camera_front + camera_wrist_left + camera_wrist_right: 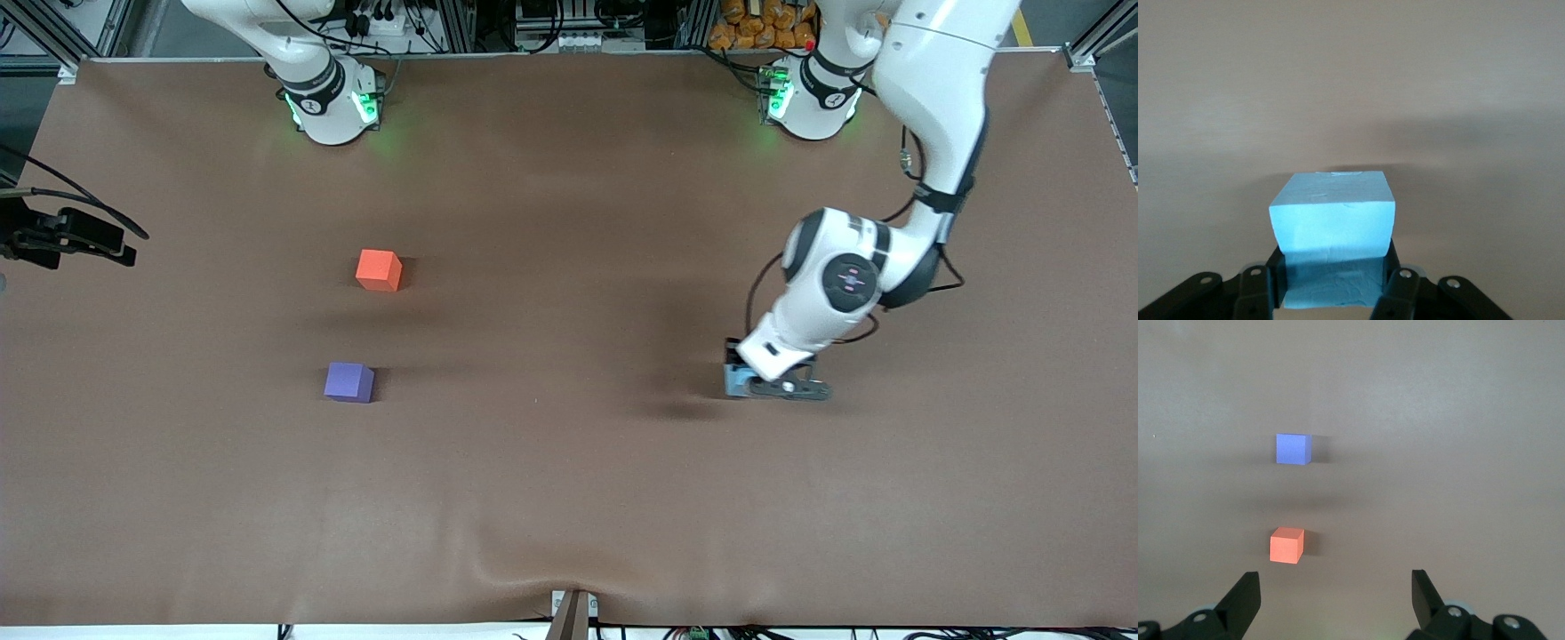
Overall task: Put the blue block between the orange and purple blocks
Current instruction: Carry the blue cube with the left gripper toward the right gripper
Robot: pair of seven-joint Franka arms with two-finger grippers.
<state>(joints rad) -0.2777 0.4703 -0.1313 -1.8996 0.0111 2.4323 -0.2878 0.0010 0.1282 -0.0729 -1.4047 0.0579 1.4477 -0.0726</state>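
Observation:
The blue block is up off the table toward the left arm's end, with my left gripper shut on it. In the left wrist view the blue block fills the space between the two dark fingers of the left gripper. The orange block and the purple block stand apart toward the right arm's end, the purple one nearer the front camera. My right gripper is open and holds nothing, hanging high over the table with the orange block and purple block below it.
A brown cloth covers the table and is wrinkled at its front edge. My dark right gripper with cables juts in at the right arm's end. The arm bases stand along the back edge.

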